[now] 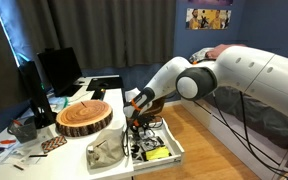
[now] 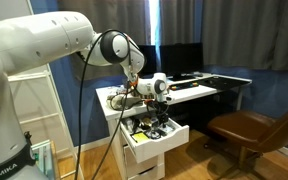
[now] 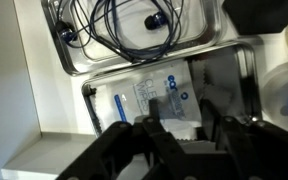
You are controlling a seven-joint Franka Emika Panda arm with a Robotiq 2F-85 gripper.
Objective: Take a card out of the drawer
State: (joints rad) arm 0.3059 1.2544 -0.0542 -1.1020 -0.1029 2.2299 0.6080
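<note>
The shallow white drawer (image 1: 172, 152) stands pulled open under the white desk, and it also shows in the other exterior view (image 2: 176, 134). My gripper (image 1: 138, 118) (image 2: 150, 122) hangs down into it, among its contents. In the wrist view the drawer's white rim (image 3: 44, 90) runs down the left. My dark fingers (image 3: 189, 140) stand apart over a white card-like packet with blue print (image 3: 156, 98) and a grey flat piece (image 3: 222, 75). Nothing shows clearly between the fingers. A metal tray (image 3: 206, 44) with black earphone cables lies beyond.
A round wood slab (image 1: 84, 117) sits on the desk (image 1: 104, 152) beside the drawer, with a monitor (image 1: 32, 88) and clutter behind. A brown chair (image 2: 246, 130) stands near the desk. A bed lies beside the arm (image 1: 274, 120). A yellow item (image 1: 156, 153) lies in the drawer.
</note>
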